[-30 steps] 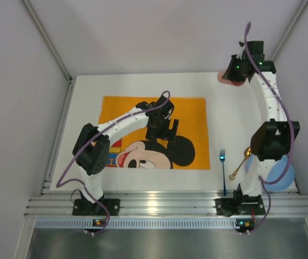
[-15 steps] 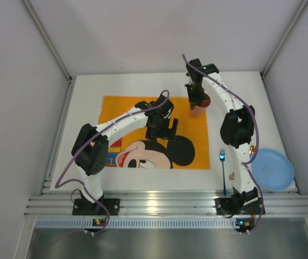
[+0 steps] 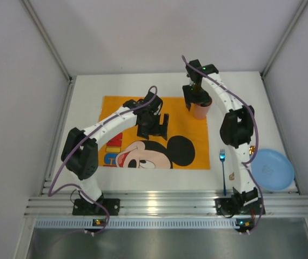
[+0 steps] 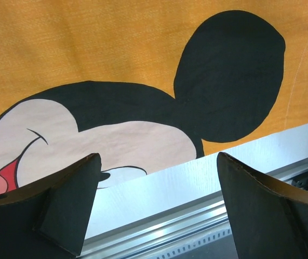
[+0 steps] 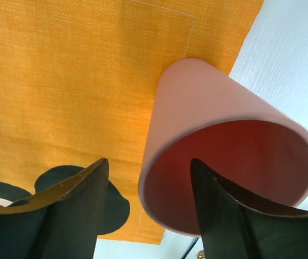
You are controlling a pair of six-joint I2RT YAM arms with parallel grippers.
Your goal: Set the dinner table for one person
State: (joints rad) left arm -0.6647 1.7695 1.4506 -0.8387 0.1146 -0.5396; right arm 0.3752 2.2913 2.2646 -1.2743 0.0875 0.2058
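Orange placemat (image 3: pixel 121 110), pink cup (image 3: pixel 201 112), blue plate (image 3: pixel 273 169), fork (image 3: pixel 222 162)

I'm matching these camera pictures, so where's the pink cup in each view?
Top external: pink cup at the orange placemat's far right corner.
Left wrist: not in it.
Right wrist: pink cup centre right, rim toward the camera.
Shared landmark: the orange placemat, in all three views.

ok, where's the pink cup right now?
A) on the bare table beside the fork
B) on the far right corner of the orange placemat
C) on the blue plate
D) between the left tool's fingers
B: the pink cup stands on the far right corner of the orange Mickey Mouse placemat, well apart from the blue plate and the blue fork.
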